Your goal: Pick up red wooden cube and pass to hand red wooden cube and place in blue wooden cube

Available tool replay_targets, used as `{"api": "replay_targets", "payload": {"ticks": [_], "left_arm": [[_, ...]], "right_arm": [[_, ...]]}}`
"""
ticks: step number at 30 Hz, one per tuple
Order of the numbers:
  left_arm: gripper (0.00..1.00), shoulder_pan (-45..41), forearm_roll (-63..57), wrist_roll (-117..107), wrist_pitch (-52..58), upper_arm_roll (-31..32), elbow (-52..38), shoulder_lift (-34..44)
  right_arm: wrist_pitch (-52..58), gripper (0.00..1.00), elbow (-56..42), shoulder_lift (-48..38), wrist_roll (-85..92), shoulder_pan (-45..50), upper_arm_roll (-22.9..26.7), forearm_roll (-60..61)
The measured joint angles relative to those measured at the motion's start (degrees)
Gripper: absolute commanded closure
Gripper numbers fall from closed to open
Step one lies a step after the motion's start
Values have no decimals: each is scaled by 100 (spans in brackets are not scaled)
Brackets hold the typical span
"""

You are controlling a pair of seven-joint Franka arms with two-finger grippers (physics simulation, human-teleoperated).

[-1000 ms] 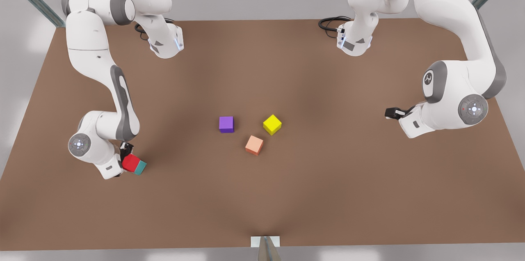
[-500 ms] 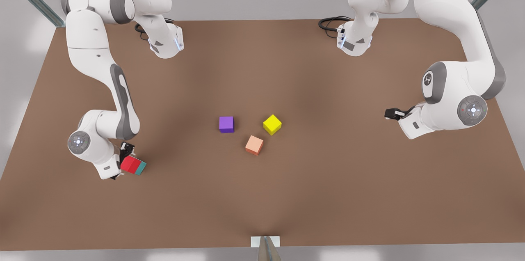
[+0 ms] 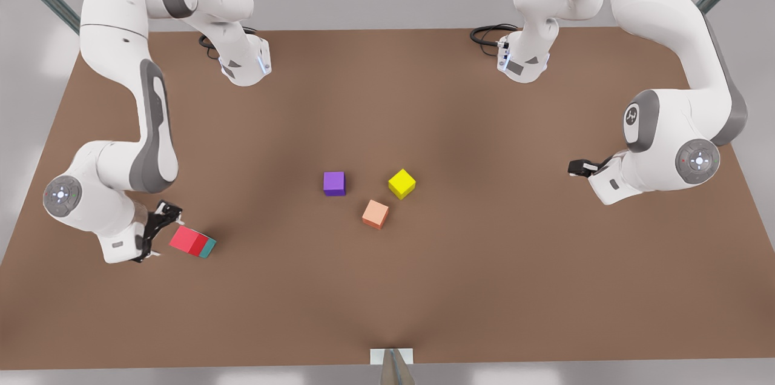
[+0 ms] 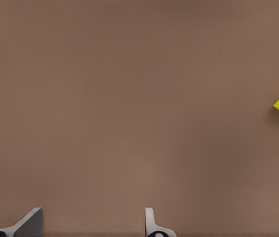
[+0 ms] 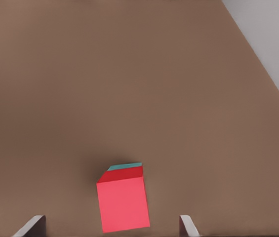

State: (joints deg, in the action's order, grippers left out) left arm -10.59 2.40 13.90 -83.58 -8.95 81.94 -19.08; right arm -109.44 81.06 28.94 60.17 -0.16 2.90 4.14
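Red wooden cube (image 3: 187,240) on blue wooden cube (image 3: 207,247), right pincer (image 3: 158,232) spread wide beside, left pincer (image 4: 92,224) wide.

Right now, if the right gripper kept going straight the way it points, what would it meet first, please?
Probably the red wooden cube, stacked on the blue wooden cube just ahead of the right gripper and its open jaws; depth is unclear.

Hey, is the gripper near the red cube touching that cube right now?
Apart. In the front view, bare table shows between the right gripper and the red cube, which sits on the teal cube. The right wrist view shows its open fingers clear of the cube.
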Motion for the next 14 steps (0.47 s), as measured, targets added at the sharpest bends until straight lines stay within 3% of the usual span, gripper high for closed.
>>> {"api": "replay_targets", "payload": {"ticks": [3, 6, 14], "left_arm": [[0, 0, -2, -4, 2, 0, 0, -2], [0, 7, -1, -7, 5, 0, 0, -5], [0, 11, -5, -14, 190, 3, -179, 21]], "right_arm": [[989, 0, -1178, 113, -719, 6, 46, 45], [2108, 0, -1567, -653, -1331, 171, 36, -261], [3683, 0, -612, -2222, -2786, 344, -18, -709]]}}
